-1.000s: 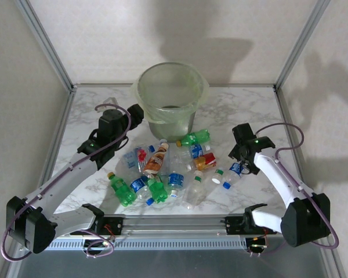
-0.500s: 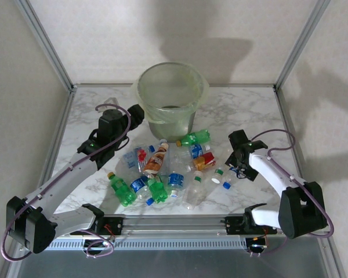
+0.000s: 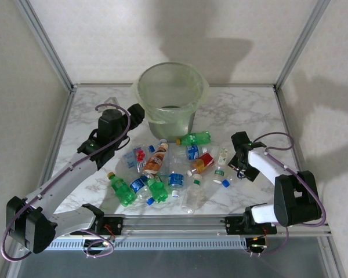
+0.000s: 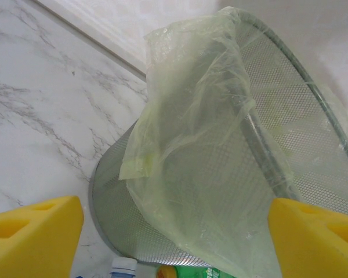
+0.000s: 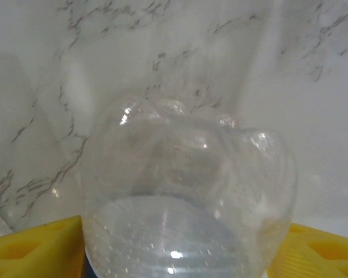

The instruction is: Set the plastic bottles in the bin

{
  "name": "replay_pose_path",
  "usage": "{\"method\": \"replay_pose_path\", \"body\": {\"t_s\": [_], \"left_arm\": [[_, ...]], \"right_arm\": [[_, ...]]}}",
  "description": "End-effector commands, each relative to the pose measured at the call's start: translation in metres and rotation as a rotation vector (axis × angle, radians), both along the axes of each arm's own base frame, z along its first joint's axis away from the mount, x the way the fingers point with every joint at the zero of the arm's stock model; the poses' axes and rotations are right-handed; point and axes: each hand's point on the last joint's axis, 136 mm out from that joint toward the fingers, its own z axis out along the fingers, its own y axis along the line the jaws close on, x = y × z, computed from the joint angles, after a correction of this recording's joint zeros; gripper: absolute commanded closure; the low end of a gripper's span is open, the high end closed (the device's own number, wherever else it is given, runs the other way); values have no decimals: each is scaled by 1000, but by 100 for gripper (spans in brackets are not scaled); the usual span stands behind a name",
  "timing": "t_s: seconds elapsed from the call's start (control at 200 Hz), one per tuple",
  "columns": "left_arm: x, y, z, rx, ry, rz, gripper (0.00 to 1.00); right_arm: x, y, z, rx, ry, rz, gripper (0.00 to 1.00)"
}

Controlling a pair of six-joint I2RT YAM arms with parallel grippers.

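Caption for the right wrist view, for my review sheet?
A clear plastic bottle sits between the yellow jaws of the right gripper, marble table beyond.

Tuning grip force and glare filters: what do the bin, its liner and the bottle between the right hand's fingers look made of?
bin: likely grey perforated metal mesh, fine holes visible.
liner: thin translucent pale-green plastic film, wrinkled, draped over the rim.
bottle: clear glossy plastic; highlights, marbled tabletop showing through.

legible text: none | bottles (image 3: 155, 162), centre of top view: blue, orange and red labels, print too small to read | wrist views: nothing legible
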Motion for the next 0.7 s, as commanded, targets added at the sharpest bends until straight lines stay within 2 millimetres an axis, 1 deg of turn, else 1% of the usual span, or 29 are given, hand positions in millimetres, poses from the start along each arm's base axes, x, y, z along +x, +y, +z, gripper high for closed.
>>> {"method": "replay_pose_path", "body": {"t_s": [0.0,0.13,0.225,0.315,0.365,0.431,0.531,0.611,0.696], "left_arm": [[-1,-3,-1,-19,-1,-6,18],[-1,-2,-1,-24,0,0,18],[-1,-1,0,-26,-2,5,18],[0,-1,1,-26,-2,7,18],[0,0,2,-27,-2,11,18],[1,1,3,-27,-3,19,18],[1,3,5,-28,-5,30,18],[0,5,6,-34,-8,38,17],[1,7,7,-38,-9,44,17]], "right_arm": [[-1,-5,-4,-2,1,-1,29],[-2,-8,-3,-2,-10,-11,36],[-1,-11,4,-9,-30,-17,39],[2,-13,16,-19,-57,-19,41],[6,-14,27,-20,-84,-21,42],[12,-14,43,-22,-126,-24,43],[26,-14,77,-21,-206,-26,46],[42,-10,110,-3,-288,-12,47],[66,0,151,39,-400,32,48]]}}
